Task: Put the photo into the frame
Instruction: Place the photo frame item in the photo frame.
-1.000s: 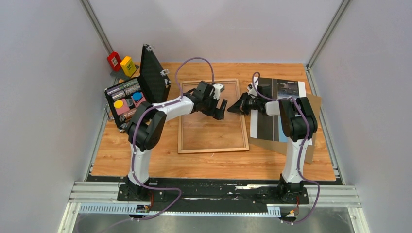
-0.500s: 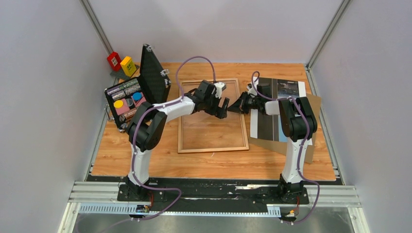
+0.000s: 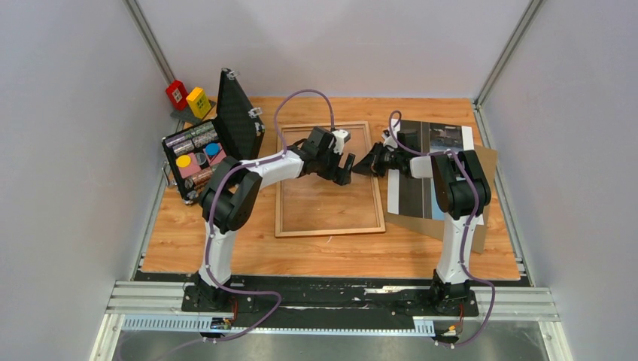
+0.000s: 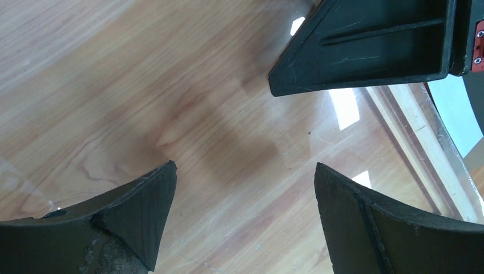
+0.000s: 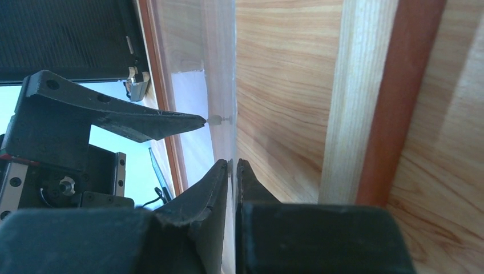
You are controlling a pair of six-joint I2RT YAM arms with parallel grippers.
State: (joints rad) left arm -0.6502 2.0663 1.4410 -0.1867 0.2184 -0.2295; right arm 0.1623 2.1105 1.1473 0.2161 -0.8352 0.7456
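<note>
An open black case (image 3: 203, 150) sits at the table's (image 3: 316, 256) left edge. Mid-table lies the frame (image 3: 331, 228), the left gripper (image 3: 346, 169) wide open above its clear pane (image 3: 323, 199). The right gripper (image 3: 370, 164) shows only a slit at the pane's right edge; whether it grips, I cannot tell. Rightward, the photo (image 3: 448, 135) rests on a backing board (image 3: 486, 169) beneath the right arm (image 3: 459, 188).

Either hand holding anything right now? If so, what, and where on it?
Right hand pinches the clear pane by its thin edge. Left hand is open over the frame, holding nothing.
</note>
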